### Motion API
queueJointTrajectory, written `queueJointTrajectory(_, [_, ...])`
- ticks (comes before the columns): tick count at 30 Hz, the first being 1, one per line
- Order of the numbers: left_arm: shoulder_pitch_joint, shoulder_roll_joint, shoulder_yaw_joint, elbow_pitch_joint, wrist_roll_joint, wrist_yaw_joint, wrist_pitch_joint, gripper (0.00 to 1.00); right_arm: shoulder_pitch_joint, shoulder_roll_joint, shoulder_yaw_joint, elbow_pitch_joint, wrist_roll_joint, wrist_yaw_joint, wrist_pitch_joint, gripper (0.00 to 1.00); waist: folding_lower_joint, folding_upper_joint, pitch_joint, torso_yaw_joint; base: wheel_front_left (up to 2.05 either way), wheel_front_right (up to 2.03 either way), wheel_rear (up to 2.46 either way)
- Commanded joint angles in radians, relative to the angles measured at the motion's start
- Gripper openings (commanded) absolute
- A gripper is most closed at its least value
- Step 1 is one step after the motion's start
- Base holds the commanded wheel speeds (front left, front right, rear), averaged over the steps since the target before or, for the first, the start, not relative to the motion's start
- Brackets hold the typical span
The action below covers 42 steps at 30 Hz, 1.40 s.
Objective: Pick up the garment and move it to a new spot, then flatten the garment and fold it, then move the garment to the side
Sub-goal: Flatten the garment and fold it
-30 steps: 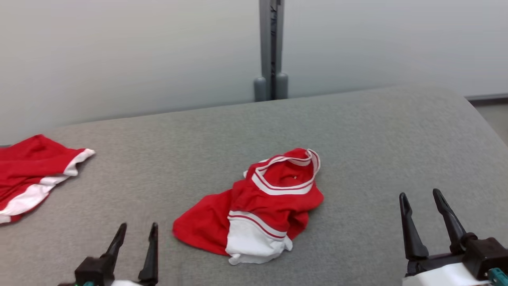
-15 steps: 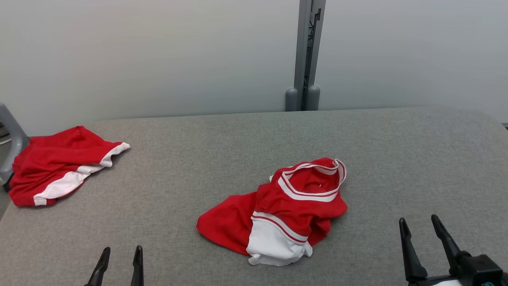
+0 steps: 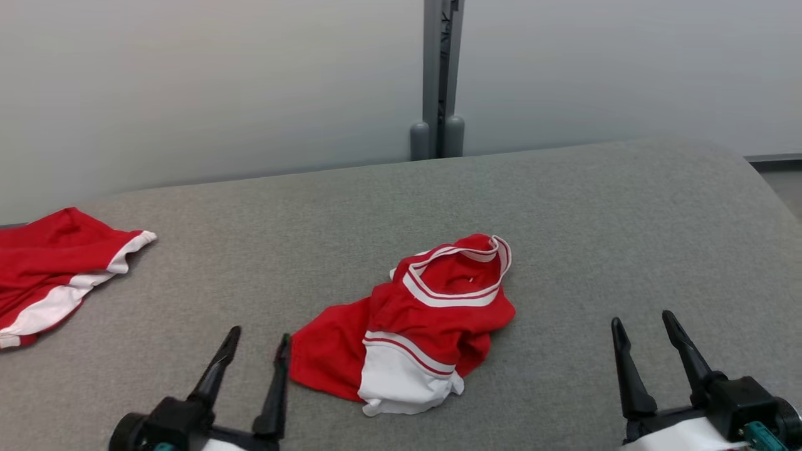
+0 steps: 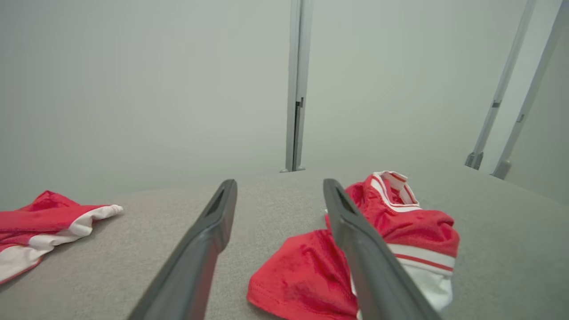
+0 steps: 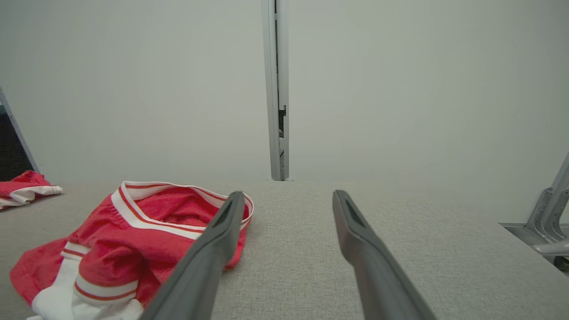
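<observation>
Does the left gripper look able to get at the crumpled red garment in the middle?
Probably yes: the left gripper is open right beside the garment's near-left edge, with nothing lying between them on the table.

left pincer [image 3: 260, 334] — two long, tapering dark fingers [image 3: 213, 376] on a black block [image 3: 178, 418], teal fleck beneath | right pincer [image 3: 643, 317] — same slim black fingers, black housing [image 3: 742, 401], teal connector [image 3: 755, 432], white forearm shell [image 3: 683, 436] | wrist views: fingers matte dark grey, shallow slot recessed near each tip
</observation>
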Motion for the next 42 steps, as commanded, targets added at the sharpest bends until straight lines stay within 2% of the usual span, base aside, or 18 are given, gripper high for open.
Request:
queueJointTrajectory(1, [-0.031,0.001,-0.017,0.007,-0.001,-0.010,0.021,1.00,-0.021,-0.005,0.012,-0.006,0.001,0.000,-0.005,1.00,0.0000,-0.0001,0.033,-0.046,0.00,0.00,0.00])
queueJointTrajectory(7, [-0.162,-0.013,-0.139,0.160,-0.052,-0.032,0.174,1.00,-0.063,-0.004,0.037,-0.015,0.024,0.000,-0.005,1.00,0.0000,-0.0001,0.121,-0.145,0.00,0.00,0.00])
queueJointTrajectory(11, [-0.253,-0.015,-0.138,0.303,-0.062,-0.021,0.186,1.00,-0.076,-0.005,0.035,-0.015,0.047,0.000,-0.005,1.00,0.0000,-0.0001,0.174,-0.201,0.00,0.00,0.00])
queueJointTrajectory(15, [-0.305,-0.009,-0.125,0.392,-0.077,-0.021,0.168,1.00,-0.081,-0.004,0.021,-0.014,0.057,0.000,-0.005,1.00,0.0000,-0.0001,0.196,-0.226,0.00,0.00,0.00])
queueJointTrajectory(16, [-0.317,-0.004,-0.132,0.408,-0.079,-0.026,0.171,0.76,-0.082,-0.004,0.016,-0.013,0.059,0.000,-0.005,1.00,0.0000,-0.0001,0.199,-0.228,0.00,0.00,0.00])
queueJointTrajectory(17, [-0.324,-0.002,-0.139,0.421,-0.089,-0.029,0.177,0.00,-0.083,-0.005,0.012,-0.013,0.061,0.000,-0.005,1.00,0.0000,-0.0001,0.200,-0.228,0.00,0.00,0.00])
queueJointTrajectory(20, [-0.332,-0.005,-0.148,0.408,-0.151,-0.038,0.195,0.00,-0.085,-0.005,0.005,-0.009,0.064,0.000,-0.005,1.00,0.0000,-0.0001,0.194,-0.226,0.00,0.00,0.00])
queueJointTrajectory(25, [-0.318,-0.011,-0.101,0.200,-0.306,-0.045,0.248,0.00,-0.059,-0.004,-0.012,-0.009,0.066,0.000,-0.005,1.00,0.0000,-0.0001,0.162,-0.181,0.00,0.00,0.00])
queueJointTrajectory(27, [-0.311,-0.009,-0.088,0.151,-0.335,-0.045,0.269,0.00,-0.055,-0.004,-0.011,-0.007,0.064,0.000,-0.005,1.00,0.0000,-0.0001,0.156,-0.170,0.00,0.00,0.00])
queueJointTrajectory(30, [-0.310,0.025,-0.022,0.029,-0.401,-0.018,0.337,0.00,-0.055,-0.005,-0.004,-0.006,0.069,0.000,-0.005,1.00,0.0000,-0.0001,0.142,-0.136,0.00,0.00,0.00])
queueJointTrajectory(33, [-0.375,0.096,0.035,-0.030,-0.361,0.039,0.378,0.00,-0.066,-0.004,0.017,-0.004,0.066,0.000,-0.005,1.00,0.0000,-0.0001,0.137,-0.108,0.00,0.00,0.00])
queueJointTrajectory(36, [-0.461,0.146,0.044,-0.051,-0.321,0.063,0.422,0.00,-0.078,-0.007,0.036,0.002,0.063,0.000,-0.005,1.00,0.0000,-0.0001,0.136,-0.091,0.00,0.00,0.00])
queueJointTrajectory(39, [-0.551,0.162,0.001,-0.039,-0.285,0.059,0.474,0.00,-0.094,-0.005,0.051,0.006,0.061,0.000,-0.005,1.00,0.0000,-0.0001,0.138,-0.087,0.00,0.00,0.00])
queueJointTrajectory(42, [-0.617,0.134,-0.076,0.004,-0.250,0.053,0.524,0.00,-0.114,-0.005,0.072,0.012,0.063,0.000,-0.005,1.00,0.0000,-0.0001,0.150,-0.101,0.00,0.00,0.00])
